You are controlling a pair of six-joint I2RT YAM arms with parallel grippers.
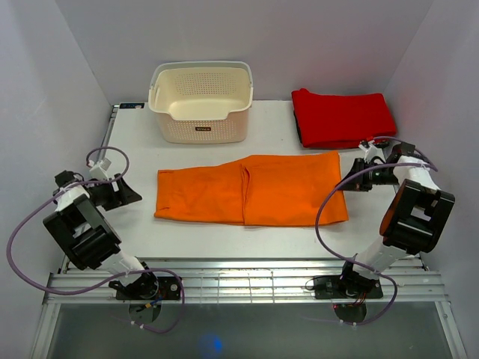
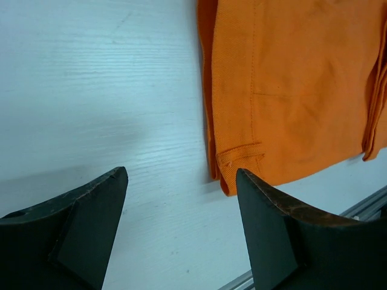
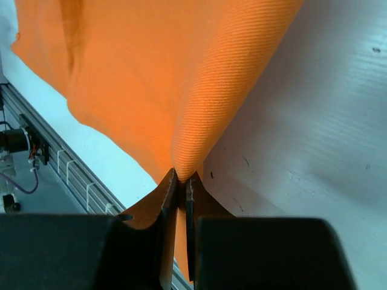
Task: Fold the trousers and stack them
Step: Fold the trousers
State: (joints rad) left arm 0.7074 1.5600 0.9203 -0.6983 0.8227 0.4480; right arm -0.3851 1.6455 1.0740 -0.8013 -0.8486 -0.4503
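Observation:
The orange trousers point(image 1: 254, 191) lie flat across the middle of the table, folded over so one layer overlaps near the centre. My right gripper point(image 1: 349, 183) is at their right edge, and in the right wrist view it point(image 3: 181, 178) is shut on a pinched fold of the orange trousers point(image 3: 163, 72), which rises a little off the table. My left gripper point(image 1: 129, 193) sits low just left of the trousers' left end. In the left wrist view it point(image 2: 181, 178) stands open over bare table, with a corner of the trousers point(image 2: 296, 90) just beyond its right finger point(image 2: 272, 223).
A cream perforated basket point(image 1: 200, 101) stands at the back centre. A red folded cloth point(image 1: 340, 116) lies at the back right, just behind my right arm. A metal rail point(image 1: 247, 280) runs along the table's near edge.

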